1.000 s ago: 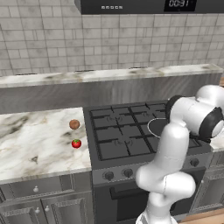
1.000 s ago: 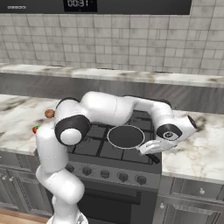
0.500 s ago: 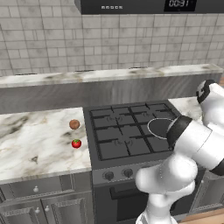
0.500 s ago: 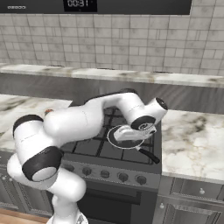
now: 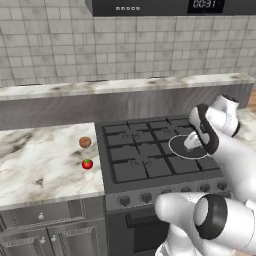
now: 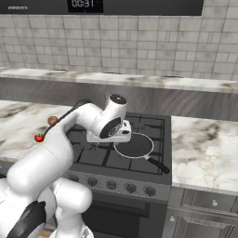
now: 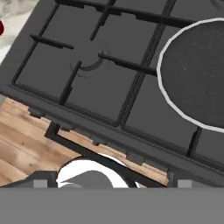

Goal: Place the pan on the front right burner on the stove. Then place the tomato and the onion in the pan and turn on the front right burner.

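Shallow black pan (image 6: 135,145), grey inside, pale rim, long handle toward the stove (image 5: 150,152) front, sits on front right burner; glossy red tomato (image 5: 87,164) and dull brown onion (image 5: 85,142) on worktop (image 5: 40,165); pincer spread, empty.

Kitchen interior. Rear wall (image 5: 60,45) clad in pale grey rectangular tiles; a raised marble ledge (image 5: 125,86) runs along its foot above a grey backsplash panel. White-and-grey veined marble counters (image 5: 40,160) flank the cooking range. Grey panelled cabinets (image 6: 204,218) beneath. Dark microwave (image 6: 135,6) overhead. Wood-plank floor (image 7: 26,144).
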